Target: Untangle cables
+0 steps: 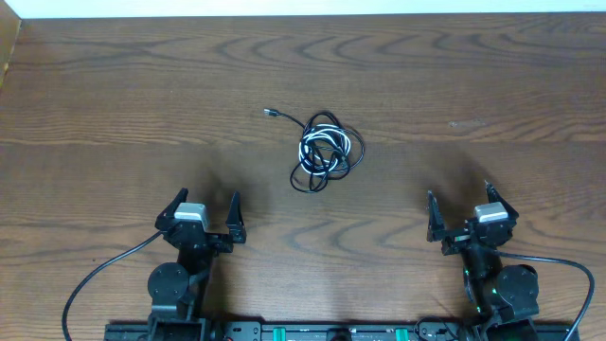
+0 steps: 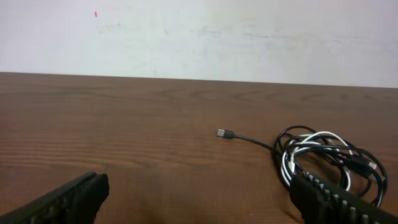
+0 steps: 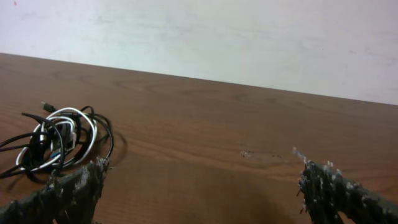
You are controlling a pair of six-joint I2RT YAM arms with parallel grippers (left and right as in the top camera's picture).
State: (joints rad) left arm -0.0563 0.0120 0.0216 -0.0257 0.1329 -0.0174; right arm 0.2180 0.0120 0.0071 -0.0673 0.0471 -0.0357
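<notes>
Well, brown wooden table (image 1: pixel 114 95) filled view. Left gripper (image 1: pixel 207 199) hung raised near front edge, fingers wide, holding nothing. Right gripper (image 1: pixel 460 194) same. Cables (image 1: pixel 327 152), white and black, lay knotted mid-table, well apart from both. Small plug (image 1: pixel 269 113) stuck out.

Overhead, the cables (image 1: pixel 327 152) bunch too small to tell which strand crosses which
</notes>
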